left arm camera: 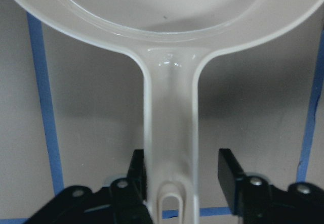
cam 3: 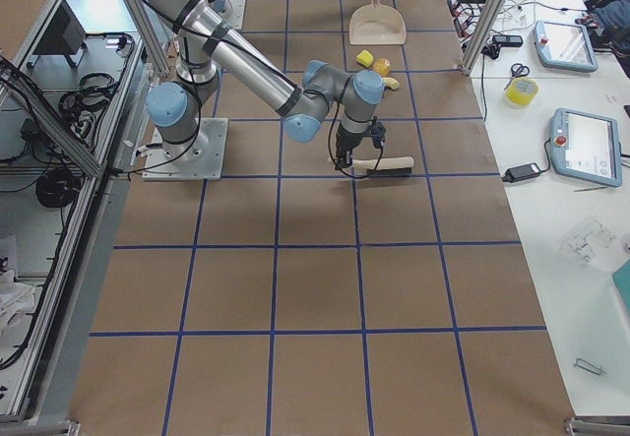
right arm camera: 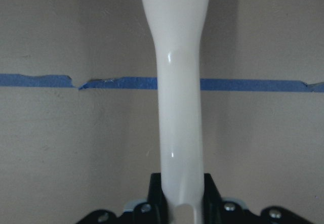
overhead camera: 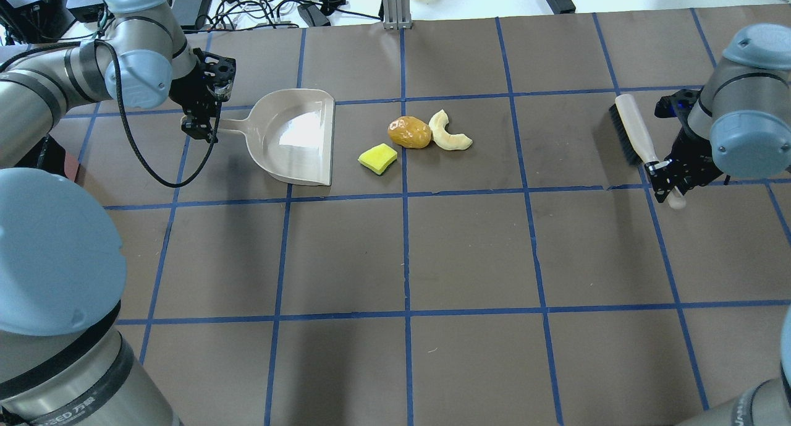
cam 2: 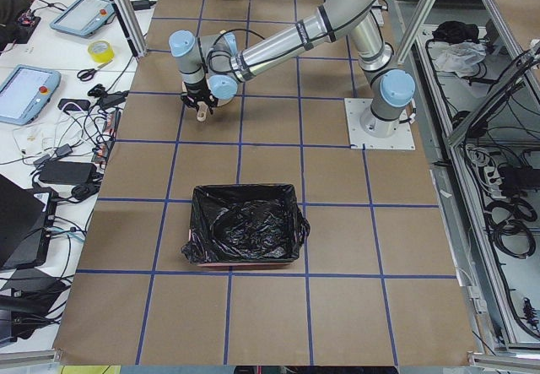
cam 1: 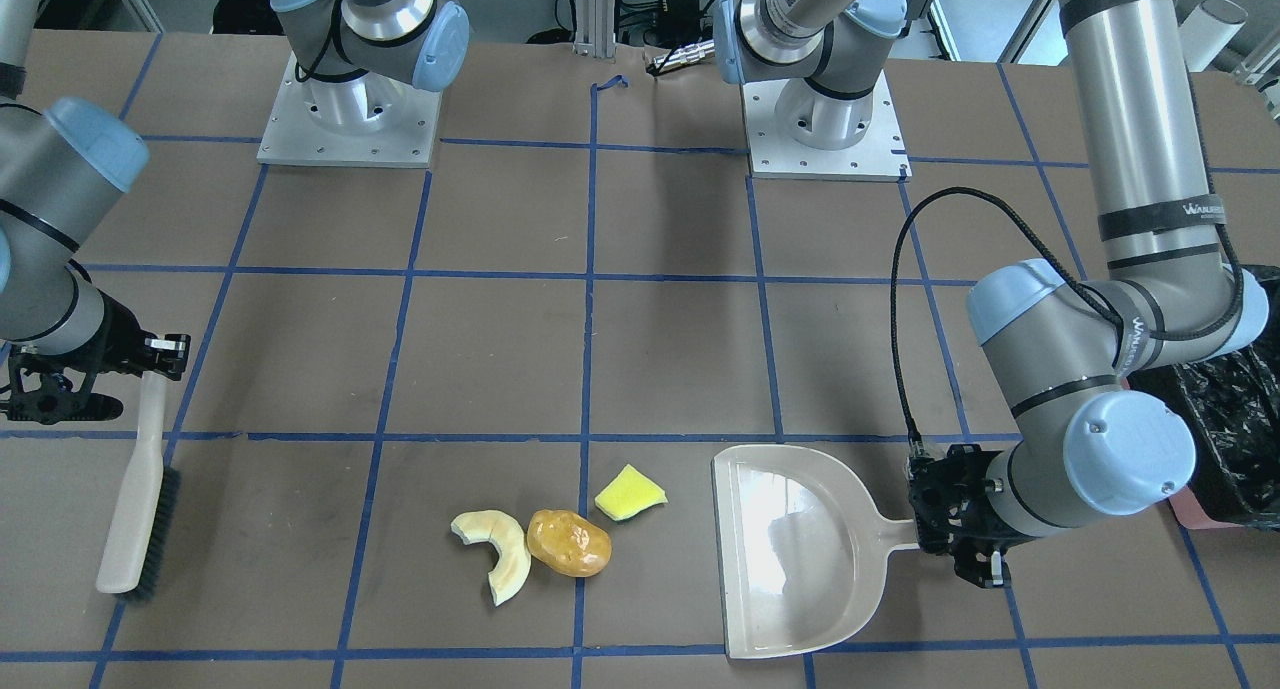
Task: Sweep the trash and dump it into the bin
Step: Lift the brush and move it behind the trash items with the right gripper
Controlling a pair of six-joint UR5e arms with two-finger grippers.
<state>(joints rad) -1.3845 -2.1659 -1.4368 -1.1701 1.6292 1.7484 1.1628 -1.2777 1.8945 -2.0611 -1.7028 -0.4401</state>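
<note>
Dustpan handle [left arm camera: 169, 133] filled the left wrist view, and your left gripper [left arm camera: 183, 169] wasn't really clamped on it. One finger touched the handle's side and the other stood off with a gap, so it was half-open around it. Your right gripper [right arm camera: 182, 186] was pinched tight on the brush [overhead camera: 631, 129] handle.

Looked to me like tool pick-up, sweep not started. The trash sat between the two tools: sponge wedge [cam 1: 630, 494] nearest the dustpan [cam 1: 800, 559] mouth, then the potato-like lump [cam 1: 569, 542] right up against the rind slice [cam 1: 500, 549]. The bin [cam 2: 253, 222] was off on the robot's left, well apart from all that.

Tip-wise, you wanted that left grip closed square first and the dustpan lip flat on the table [overhead camera: 469, 253]. Then one low brush pass, so the round lump couldn't roll past the edge.

The dustpan's long axis ran along the table, mouth facing the trash, handle toward the bin side. The brush lay crosswise to that, bristles facing the trash, head away from the robot.
</note>
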